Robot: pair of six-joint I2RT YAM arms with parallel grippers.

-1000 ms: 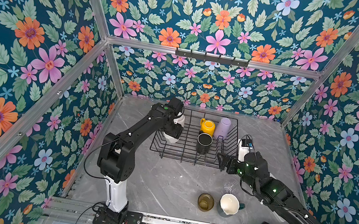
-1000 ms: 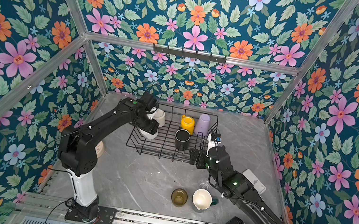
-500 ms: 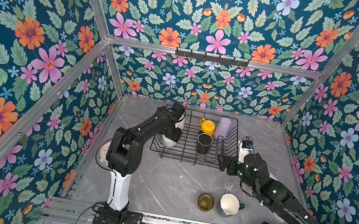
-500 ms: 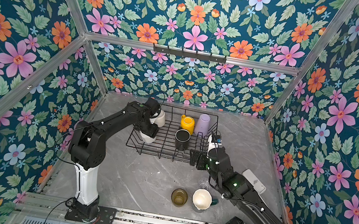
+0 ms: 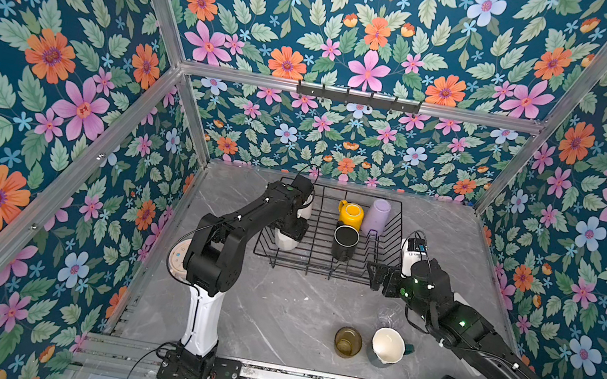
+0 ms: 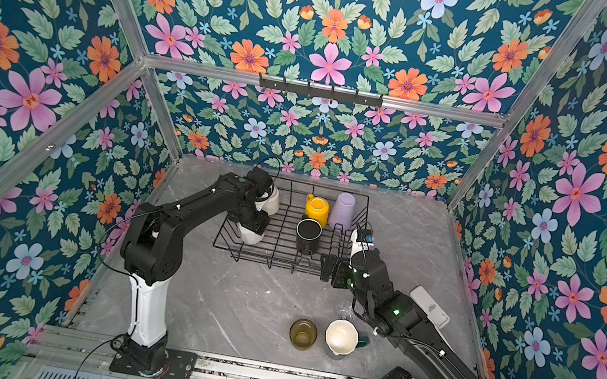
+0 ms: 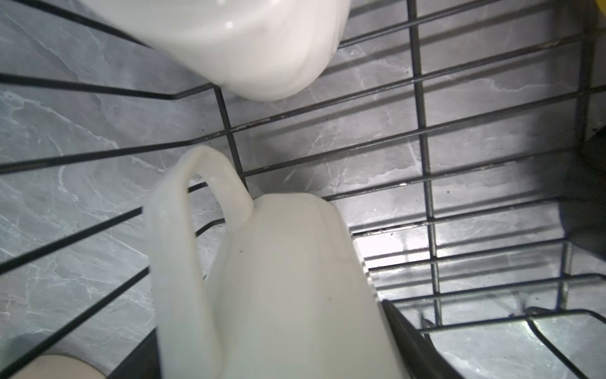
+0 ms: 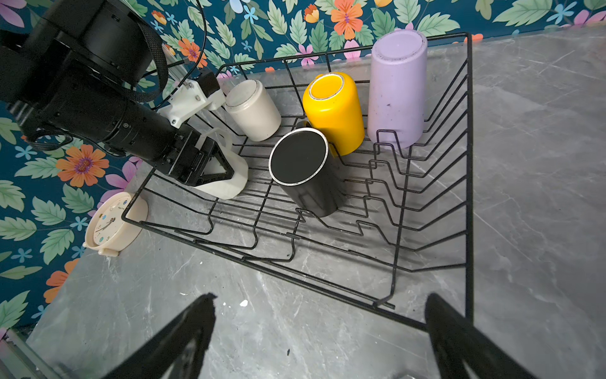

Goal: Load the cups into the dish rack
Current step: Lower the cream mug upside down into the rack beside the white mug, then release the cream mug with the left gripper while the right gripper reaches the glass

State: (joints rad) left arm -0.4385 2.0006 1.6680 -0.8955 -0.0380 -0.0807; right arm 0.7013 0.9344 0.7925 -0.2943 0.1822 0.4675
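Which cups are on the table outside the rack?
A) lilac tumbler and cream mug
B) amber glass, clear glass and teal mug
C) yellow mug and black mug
B: the amber glass, clear glass and teal mug stand on the table, in front of the dish rack.

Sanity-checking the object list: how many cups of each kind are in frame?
Mugs: 5, yellow mug, black mug, cream mug, white mug, teal mug
Tumblers: 1, lilac tumbler
Glasses: 2, amber glass, clear glass
Total: 8
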